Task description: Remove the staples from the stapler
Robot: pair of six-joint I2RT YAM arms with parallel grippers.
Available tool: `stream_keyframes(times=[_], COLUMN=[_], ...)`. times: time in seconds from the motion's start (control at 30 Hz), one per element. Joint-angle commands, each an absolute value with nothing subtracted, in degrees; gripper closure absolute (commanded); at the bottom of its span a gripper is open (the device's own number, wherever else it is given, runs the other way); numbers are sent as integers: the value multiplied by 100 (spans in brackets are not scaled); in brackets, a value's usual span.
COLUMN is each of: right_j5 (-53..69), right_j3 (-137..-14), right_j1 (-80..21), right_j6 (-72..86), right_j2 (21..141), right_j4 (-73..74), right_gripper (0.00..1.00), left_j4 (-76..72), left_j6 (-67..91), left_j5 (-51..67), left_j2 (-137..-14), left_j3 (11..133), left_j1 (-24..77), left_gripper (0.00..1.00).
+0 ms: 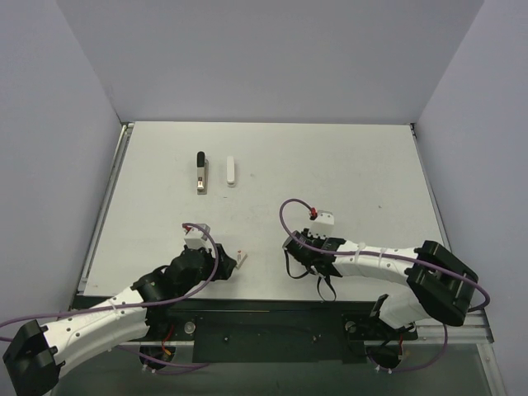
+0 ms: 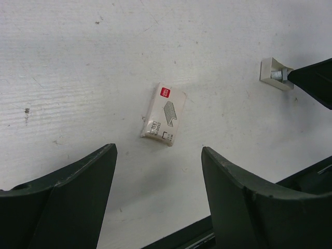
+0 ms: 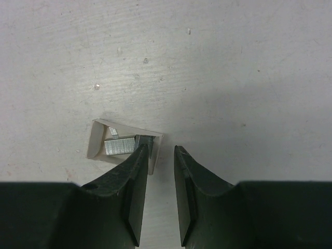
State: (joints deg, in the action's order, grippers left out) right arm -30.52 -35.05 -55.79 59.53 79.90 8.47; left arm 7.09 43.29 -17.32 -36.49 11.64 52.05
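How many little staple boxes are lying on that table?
2. A closed, labelled box lies just ahead of the left gripper. An open white tray holding staples sits at the right gripper's fingertips. Others may be hidden from view.

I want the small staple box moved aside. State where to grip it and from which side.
Grip the staple box across its narrow width, on its two long edges, coming down from above. It lies flat on the table, printed face up, so only those thin edges give opposing faces. The open left gripper lines up with that width, so little turning seems needed.
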Motion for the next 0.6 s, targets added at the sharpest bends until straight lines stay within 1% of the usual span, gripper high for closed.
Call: stream_keyframes(times=[0.0, 0.07, 0.2, 0.4, 0.43, 0.57], right_j5=[-3138, -3129, -3103, -3120, -3120, -3120], right_j3=[-3674, -3674, -3656, -3639, -3639, -3656], right_j1=[-5520, -5520, -5511, -5485, -5493, -5493], right_j6=[5924, 5915, 5898, 5862, 5862, 5792], right_j2=[8130, 8156, 8147, 8139, 8139, 8139], right_j4=[888, 870, 835, 844, 844, 817], right_gripper=[77, 78, 82, 95, 100, 100], left_j4=[404, 404, 413, 369, 360, 343], left_j6=[4342, 4342, 4333, 4465, 4500, 4596], left_j5=[-1661, -1670, -1644, -1670, -1670, -1661], left_j2=[-3674, -3683, -3691, -3753, -3753, -3849], left_j3=[1178, 1186, 1213, 1160, 1160, 1134], left_j1=[5221, 5221, 5221, 5221, 5221, 5221], left_gripper=[23, 23, 23, 23, 23, 23])
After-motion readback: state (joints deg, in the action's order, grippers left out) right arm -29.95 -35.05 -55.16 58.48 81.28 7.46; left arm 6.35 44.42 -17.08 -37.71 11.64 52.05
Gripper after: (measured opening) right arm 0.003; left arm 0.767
